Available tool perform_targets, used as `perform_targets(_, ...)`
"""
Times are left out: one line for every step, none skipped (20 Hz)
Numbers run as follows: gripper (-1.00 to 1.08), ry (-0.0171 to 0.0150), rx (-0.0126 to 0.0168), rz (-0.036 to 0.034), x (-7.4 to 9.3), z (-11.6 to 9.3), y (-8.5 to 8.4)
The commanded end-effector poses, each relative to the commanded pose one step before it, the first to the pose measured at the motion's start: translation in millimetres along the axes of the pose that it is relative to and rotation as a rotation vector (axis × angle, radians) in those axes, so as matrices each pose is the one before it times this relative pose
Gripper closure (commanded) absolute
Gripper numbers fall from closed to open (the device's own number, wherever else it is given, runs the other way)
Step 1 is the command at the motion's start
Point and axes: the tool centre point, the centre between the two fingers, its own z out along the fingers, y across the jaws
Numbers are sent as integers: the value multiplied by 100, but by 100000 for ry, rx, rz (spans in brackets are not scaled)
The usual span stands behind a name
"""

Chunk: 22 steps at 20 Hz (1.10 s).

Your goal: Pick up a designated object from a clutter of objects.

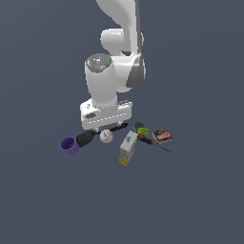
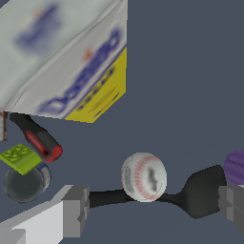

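Baseball (image 2: pixel 143 176) round, red-stitched, on black spatula (image 2: pixel 200 191) | gripper (image 2: pixel 152 209) fingers apart

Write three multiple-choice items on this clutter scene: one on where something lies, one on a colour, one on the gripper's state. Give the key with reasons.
1. In the exterior view, the baseball lies between:
A. purple cup and white-and-yellow box
B. box and red-brown packet
C. packet and green block

2. The box's end face is:
A. red
B. yellow
C. green

3. The gripper is:
A. shut on the ball
B. shut on the black spatula
C. open, holding nothing

Key: 1 A, cup on the exterior view's left, box on its right. 2 B, the wrist view shows a yellow panel. 3 C, the fingers stand wide apart with the ball between them, untouched.
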Motion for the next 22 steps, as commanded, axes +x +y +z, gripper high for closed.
perform_targets(-92, -137, -100, -4772, -839, 1751, 423)
perform_targets(-92, -73, -25, -1654, -323, 610, 121)
perform_targets(-92, -70, -23, -1555, -312, 568, 102)
perform_targets(-92, -67, -21, -1455, -300, 527, 86)
perform_targets(-92, -64, -20, -1355, -285, 486, 71)
perform_targets(-92, -60, -18, -1255, -269, 447, 58)
perform_targets(-92, -56, -16, -1156, -251, 408, 46)
perform_targets(-92, -52, -15, -1055, -233, 370, 37)
perform_targets(-92, -47, -13, -953, -214, 333, 29)
perform_targets(-92, -43, -11, -853, -194, 296, 22)
perform_targets(-92, -38, -10, -754, -172, 260, 16)
perform_targets(-92, -33, -9, -654, -150, 224, 11)
perform_targets(-92, -28, -7, -552, -128, 189, 8)
perform_targets(-92, -23, -6, -452, -105, 154, 5)
perform_targets(-92, -18, -5, -355, -81, 119, 2)
perform_targets(-92, -13, -3, -249, -60, 85, 3)
perform_targets(-92, -8, -2, -154, -34, 51, 0)
perform_targets(-92, -3, -1, -49, -12, 17, 1)
perform_targets(-92, -49, 50, 352, 44, -76, -7)
perform_targets(-92, 0, 0, 0, -2, 31, 0)
perform_targets(-92, 0, 0, 0, -6, 91, 0)
perform_targets(-92, 0, 0, 0, -9, 152, 1)
